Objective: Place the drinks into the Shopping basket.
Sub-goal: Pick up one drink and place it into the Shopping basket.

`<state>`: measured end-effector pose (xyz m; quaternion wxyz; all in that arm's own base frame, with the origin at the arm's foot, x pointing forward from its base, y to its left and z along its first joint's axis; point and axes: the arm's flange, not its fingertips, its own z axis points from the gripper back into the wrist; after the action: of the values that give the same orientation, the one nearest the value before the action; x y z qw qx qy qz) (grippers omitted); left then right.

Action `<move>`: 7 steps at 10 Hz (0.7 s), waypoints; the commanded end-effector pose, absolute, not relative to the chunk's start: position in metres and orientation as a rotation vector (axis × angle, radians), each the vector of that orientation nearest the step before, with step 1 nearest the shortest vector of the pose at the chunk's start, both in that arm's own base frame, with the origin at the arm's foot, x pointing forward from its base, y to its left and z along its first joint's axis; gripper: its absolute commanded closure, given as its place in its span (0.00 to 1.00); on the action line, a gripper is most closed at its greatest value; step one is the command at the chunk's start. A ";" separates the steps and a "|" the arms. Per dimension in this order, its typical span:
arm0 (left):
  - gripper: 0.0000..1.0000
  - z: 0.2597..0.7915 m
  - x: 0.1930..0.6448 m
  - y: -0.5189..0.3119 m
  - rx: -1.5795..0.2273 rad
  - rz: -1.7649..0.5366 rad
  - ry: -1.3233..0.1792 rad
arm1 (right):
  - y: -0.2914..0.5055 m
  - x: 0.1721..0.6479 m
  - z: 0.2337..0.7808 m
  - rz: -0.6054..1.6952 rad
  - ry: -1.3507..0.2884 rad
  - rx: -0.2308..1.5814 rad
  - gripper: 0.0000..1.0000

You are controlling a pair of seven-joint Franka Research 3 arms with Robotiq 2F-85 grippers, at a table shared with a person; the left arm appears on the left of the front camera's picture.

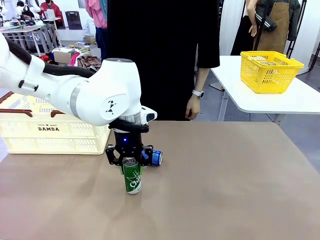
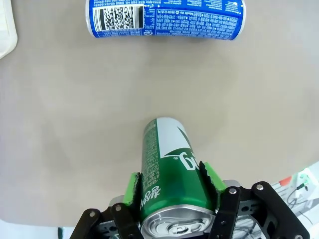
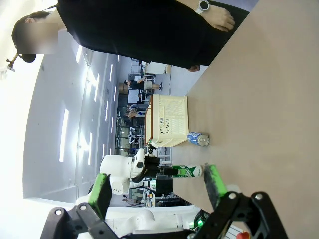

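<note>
My left gripper [image 1: 131, 168] is shut on the upper part of the green can [image 1: 132, 181], which stands upright with its base at the brown table top. In the left wrist view the green pads [image 2: 133, 186] press both sides of this green can [image 2: 167, 169]. The blue can [image 1: 156, 157] lies on its side just behind and to the right of it, also visible as the blue can [image 2: 164, 17] with its barcode up. The cream Shopping basket [image 1: 50, 131] stands at the back left of the table. My right gripper [image 3: 157, 189] is open and holds nothing, well away from both cans.
A person in black stands at the far edge, one hand [image 1: 192, 107] hanging near the table. A yellow mesh basket [image 1: 270, 70] sits on a white side table at the back right. The right half of the brown table [image 1: 240, 185] is bare.
</note>
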<state>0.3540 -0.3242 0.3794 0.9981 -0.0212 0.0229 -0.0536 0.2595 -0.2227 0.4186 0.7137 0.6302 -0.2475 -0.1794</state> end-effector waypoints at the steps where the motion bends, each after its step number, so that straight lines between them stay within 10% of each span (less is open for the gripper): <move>1: 1.00 0.422 0.331 -0.311 -0.035 -0.146 -0.020 | -0.223 0.259 0.421 -0.393 -0.552 1.401 0.00; 7: 1.00 0.549 0.307 -0.284 0.000 -0.244 -0.171 | -0.223 0.259 0.421 -0.393 -0.552 1.401 0.00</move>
<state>0.2997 -0.2871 0.5536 0.9898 0.0067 -0.0844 -0.1141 0.2595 -0.2227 0.4185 0.7137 0.6302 -0.2474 -0.1796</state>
